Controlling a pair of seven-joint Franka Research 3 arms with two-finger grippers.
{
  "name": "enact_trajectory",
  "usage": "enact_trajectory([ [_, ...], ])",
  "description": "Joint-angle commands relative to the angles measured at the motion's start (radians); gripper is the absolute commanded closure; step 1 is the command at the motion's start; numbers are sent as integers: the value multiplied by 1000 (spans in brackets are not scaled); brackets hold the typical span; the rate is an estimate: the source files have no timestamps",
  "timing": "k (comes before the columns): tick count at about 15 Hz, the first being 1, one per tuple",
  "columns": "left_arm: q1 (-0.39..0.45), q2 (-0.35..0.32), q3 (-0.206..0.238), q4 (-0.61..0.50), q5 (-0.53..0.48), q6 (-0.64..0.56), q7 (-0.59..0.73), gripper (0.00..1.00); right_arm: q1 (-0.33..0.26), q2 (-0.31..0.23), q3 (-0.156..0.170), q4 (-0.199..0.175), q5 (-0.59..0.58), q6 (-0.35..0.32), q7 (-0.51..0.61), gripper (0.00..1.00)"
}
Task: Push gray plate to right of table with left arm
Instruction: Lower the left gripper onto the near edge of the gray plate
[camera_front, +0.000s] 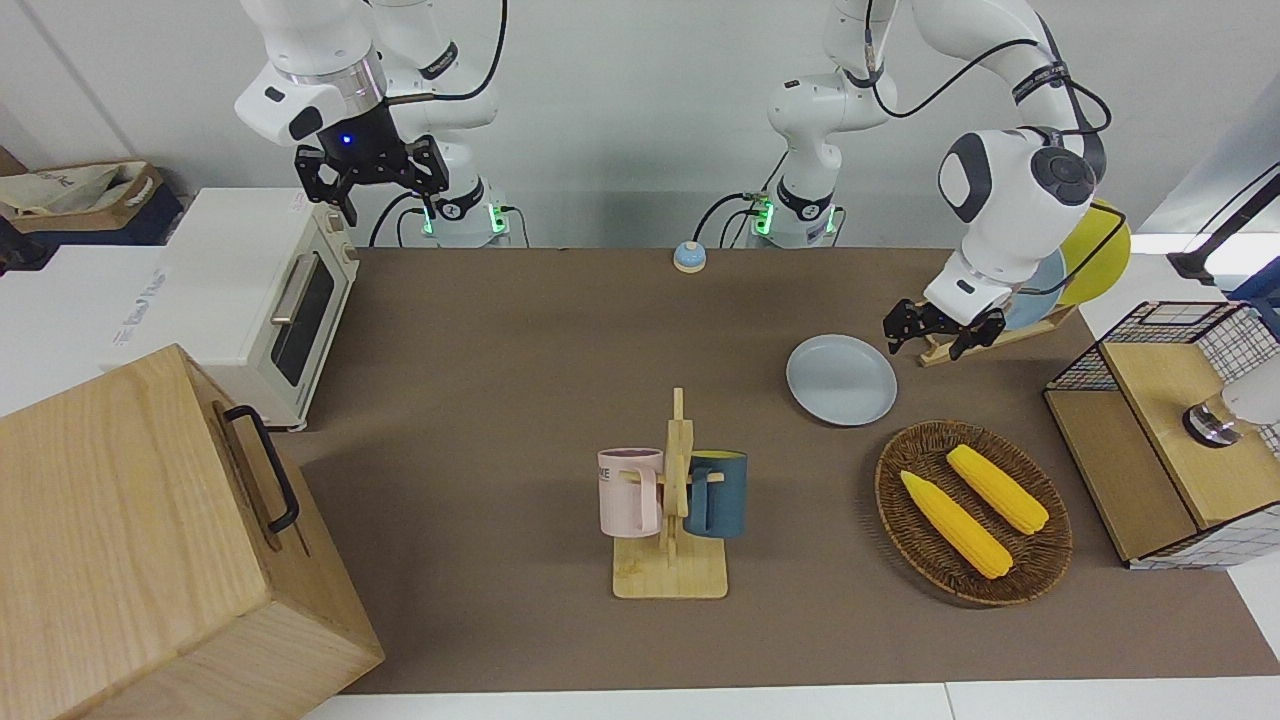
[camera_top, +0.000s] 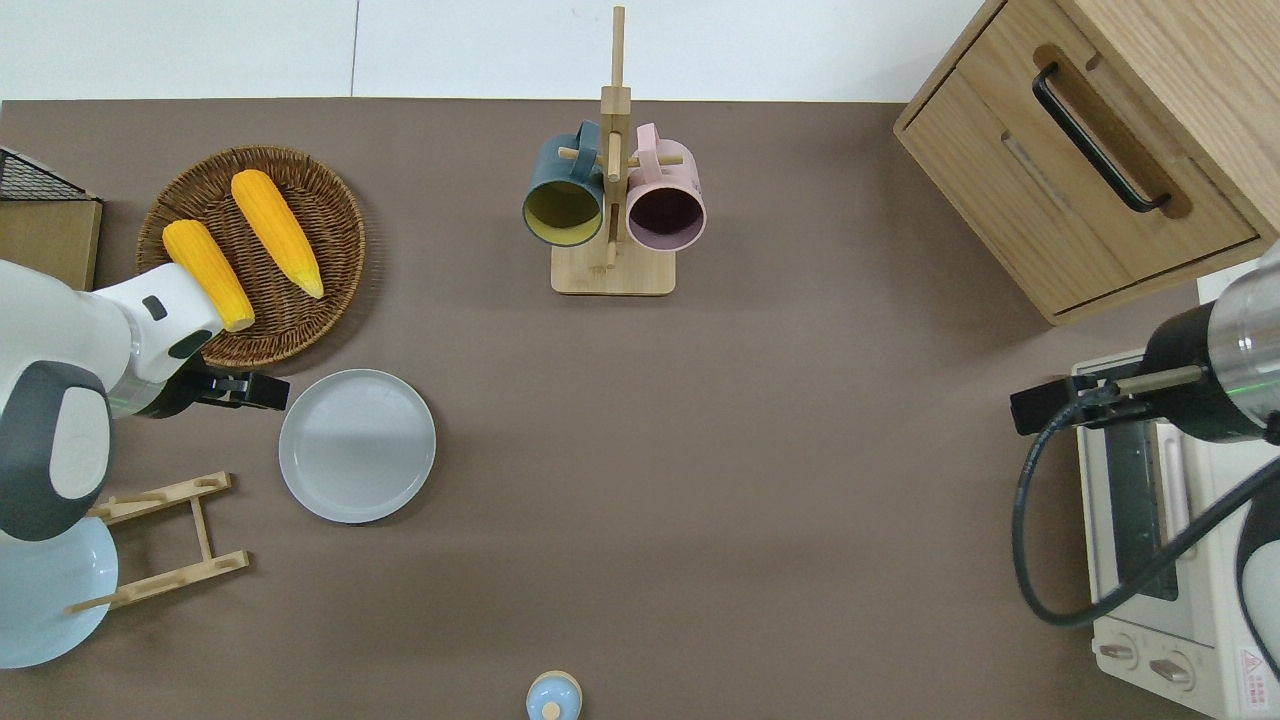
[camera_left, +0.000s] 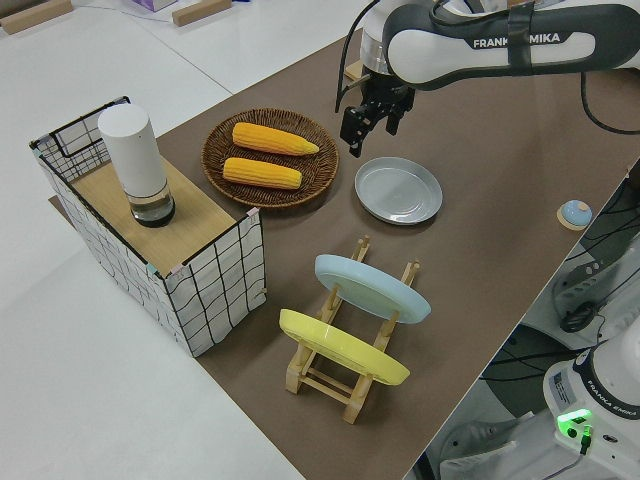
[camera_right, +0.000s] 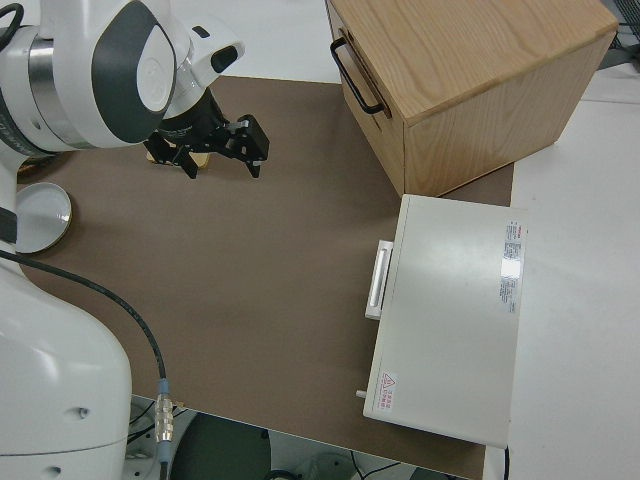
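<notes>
The gray plate (camera_front: 841, 379) lies flat on the brown table (camera_top: 750, 450), toward the left arm's end; it also shows in the overhead view (camera_top: 357, 445) and the left side view (camera_left: 398, 190). My left gripper (camera_top: 262, 390) is open and empty. It hangs just outside the plate's rim, well above the table between the plate and the wicker basket, also seen in the front view (camera_front: 940, 335) and left side view (camera_left: 368, 122). It does not touch the rim. My right gripper (camera_front: 370, 185) is open and parked.
A wicker basket (camera_top: 330, 200) with two corn cobs lies just farther from the robots than the plate. A wooden plate rack (camera_front: 985, 330) holds a sky-blue and a yellow plate. A mug rack (camera_top: 612, 270), wire basket (camera_front: 1170, 430), wooden cabinet (camera_top: 1090, 150), toaster oven (camera_front: 260, 300) and bell (camera_front: 689, 257) stand around.
</notes>
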Motion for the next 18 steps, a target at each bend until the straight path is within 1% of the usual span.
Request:
enact_trajectory([
  [1, 0, -30, -3, -102, 33, 87, 21, 9, -20, -3, 15, 8, 10, -15, 1, 17],
  [3, 0, -38, -3, -141, 33, 126, 21, 9, -20, -3, 15, 8, 10, -15, 1, 17],
  [8, 5, -51, 0, -285, 55, 278, 22, 9, -20, -3, 13, 8, 10, -15, 1, 17],
  [10, 20, -51, 1, -346, 55, 359, 22, 9, -20, -3, 13, 8, 10, -15, 1, 17],
  [16, 35, -42, 1, -452, 55, 512, 28, 9, -20, -3, 13, 8, 10, -15, 1, 17],
  [18, 35, -39, 1, -458, 55, 526, 28, 25, -20, -3, 13, 8, 10, -15, 2, 17],
])
